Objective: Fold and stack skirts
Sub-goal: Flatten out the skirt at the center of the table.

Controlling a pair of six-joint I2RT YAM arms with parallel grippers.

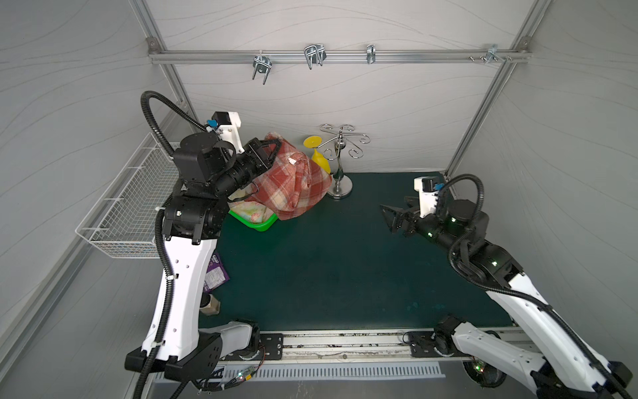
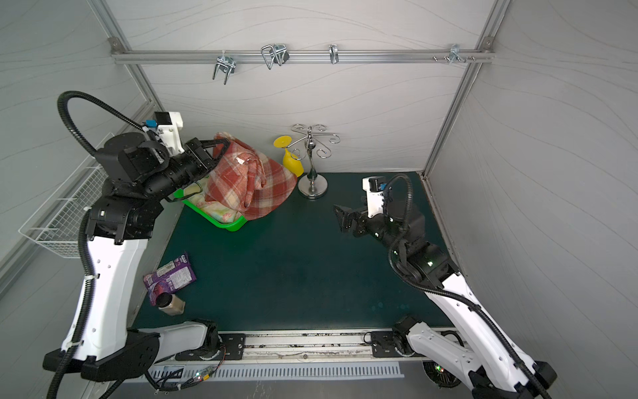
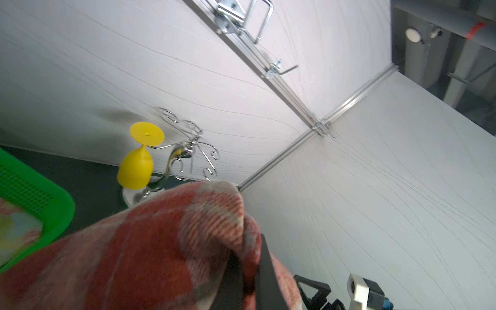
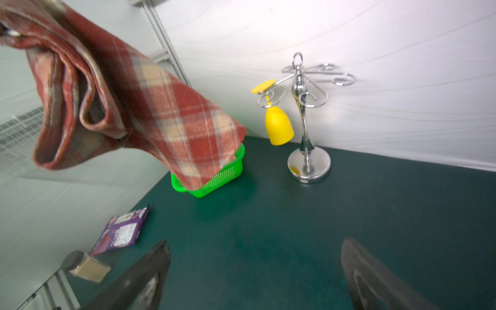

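1. Hand on the left (image 1: 273, 148): clenched on a top fold of the plaid skirt (image 1: 293, 183), which hangs bunched beneath it, lifted clear of the worktop (image 1: 328, 269).
2. Directly under that hand stands a green perforated basket (image 1: 263, 226). The floral skirt (image 1: 249, 210) lies crumpled inside it.
3. The plaid skirt's lower edge drapes across the side of the basket facing away from the left hand. In the right wrist view it covers much of the basket's top; whether it rests on the rim I cannot tell.
4. The right hand (image 1: 388, 219) is released, its jaws spread wide with nothing between them. It hovers above the worktop, well apart from both skirts and pointing toward them.
5. Beyond the held skirt, a yellow goblet (image 1: 319, 159) hangs mouth-down from a chrome rack (image 1: 340, 189).
6. A white wire basket (image 1: 131, 207) is mounted on the side wall behind the left hand.
7. Nearer the left arm's base lie a purple snack wrapper (image 2: 171, 276) and, touching it, a jar (image 2: 171, 304) of tan contents on its side.
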